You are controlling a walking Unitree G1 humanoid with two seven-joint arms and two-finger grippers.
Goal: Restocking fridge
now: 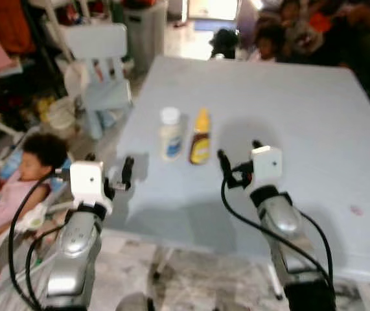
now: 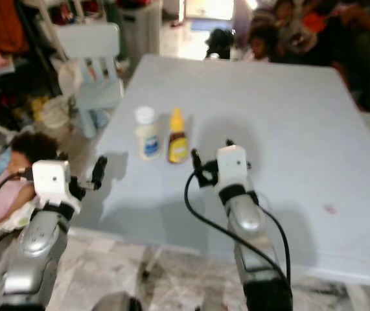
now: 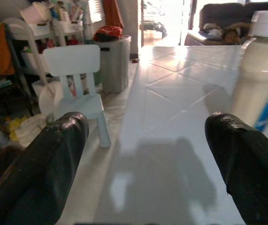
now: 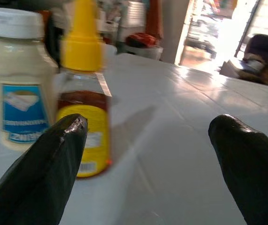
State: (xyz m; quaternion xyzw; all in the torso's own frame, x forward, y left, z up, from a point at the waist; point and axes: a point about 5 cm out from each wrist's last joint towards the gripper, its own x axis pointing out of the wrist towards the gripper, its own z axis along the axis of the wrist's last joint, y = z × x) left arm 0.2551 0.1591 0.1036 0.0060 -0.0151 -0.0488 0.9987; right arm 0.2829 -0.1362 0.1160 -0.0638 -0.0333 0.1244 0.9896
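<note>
A white-lidded jar [image 1: 170, 134] with a blue label stands on the pale blue table [image 1: 301, 129], near its left front corner. Just to its right is a yellow-capped bottle [image 1: 200, 137] with dark contents. My left gripper [image 1: 109, 165] hovers open at the table's left front corner, short of the jar [image 3: 258, 79], with nothing between its fingers [image 3: 44, 168]. My right gripper [image 1: 240, 154] is open over the table, a little nearer than the bottle and to its right. In the right wrist view the bottle [image 4: 84, 93] and jar [image 4: 19, 79] stand ahead, beside one finger [image 4: 44, 164].
A small white chair [image 1: 104, 71] and a grey bin [image 1: 144, 29] stand left of the table. A person [image 1: 16, 188] reclines in a baby seat at the lower left. Several people [image 1: 282, 32] sit beyond the table's far edge. Clutter lines the far left wall.
</note>
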